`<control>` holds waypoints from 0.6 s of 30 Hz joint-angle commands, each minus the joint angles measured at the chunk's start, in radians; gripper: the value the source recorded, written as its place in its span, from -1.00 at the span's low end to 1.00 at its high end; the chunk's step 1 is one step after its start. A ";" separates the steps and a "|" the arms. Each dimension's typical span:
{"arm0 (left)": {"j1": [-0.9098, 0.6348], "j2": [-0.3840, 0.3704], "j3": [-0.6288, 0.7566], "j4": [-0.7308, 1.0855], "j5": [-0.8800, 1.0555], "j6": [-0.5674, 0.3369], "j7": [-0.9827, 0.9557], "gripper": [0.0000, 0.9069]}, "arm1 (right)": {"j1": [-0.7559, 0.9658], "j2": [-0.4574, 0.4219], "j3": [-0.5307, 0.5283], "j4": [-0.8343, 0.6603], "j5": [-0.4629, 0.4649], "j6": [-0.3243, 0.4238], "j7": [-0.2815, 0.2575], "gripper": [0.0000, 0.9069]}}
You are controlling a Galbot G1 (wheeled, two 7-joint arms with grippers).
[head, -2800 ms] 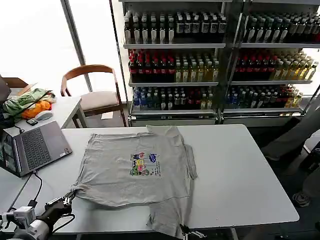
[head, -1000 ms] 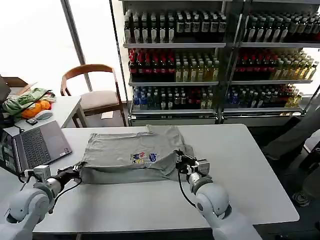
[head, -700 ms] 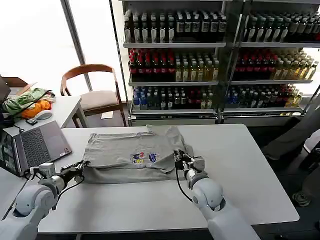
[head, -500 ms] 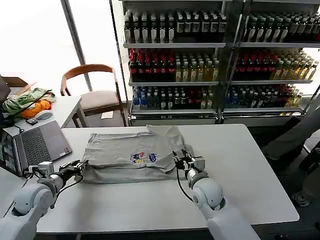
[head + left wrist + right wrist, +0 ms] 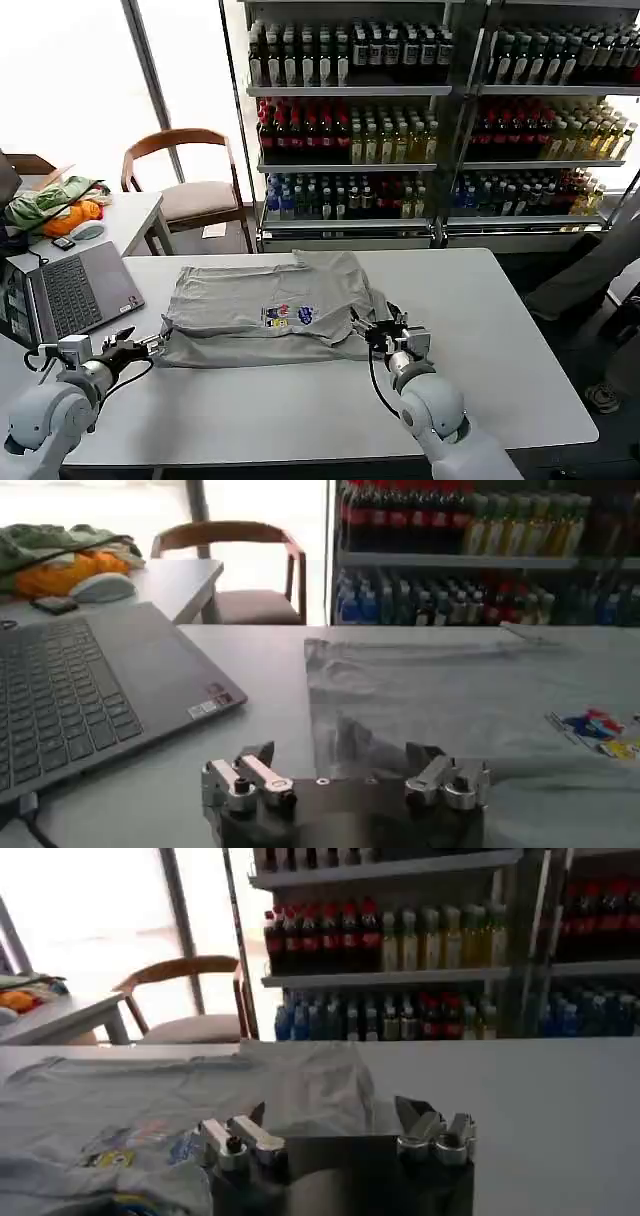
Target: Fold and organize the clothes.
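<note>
Shelves (image 5: pixel 430 120) packed with bottles (image 5: pixel 350 140) behind the table (image 5: pixel 500 340). The shirt (image 5: pixel 265 310), only its near strip folded up, lies mid-table toward the far edge. Left gripper (image 5: pixel 135 345) spread apart just off its left side; right gripper (image 5: pixel 385 330), seemingly apart too, at its right side.

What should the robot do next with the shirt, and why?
Probably grip the folded shirt at one side and fold it across. Its near strip is already folded part way up, both open claws, left and right, sit just off its near corners, and it is still wide.
</note>
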 commanded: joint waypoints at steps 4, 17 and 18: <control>0.121 -0.045 -0.030 -0.052 0.030 -0.010 0.002 1.00 | -0.138 -0.019 0.017 0.071 -0.027 0.022 0.008 1.00; 0.085 -0.051 -0.006 0.005 0.023 -0.022 0.004 1.00 | -0.125 0.007 -0.011 0.004 0.006 -0.014 0.059 -0.02; 0.083 -0.050 -0.005 0.008 0.019 -0.023 0.003 0.89 | -0.122 0.009 -0.013 -0.002 0.007 -0.015 0.059 -0.49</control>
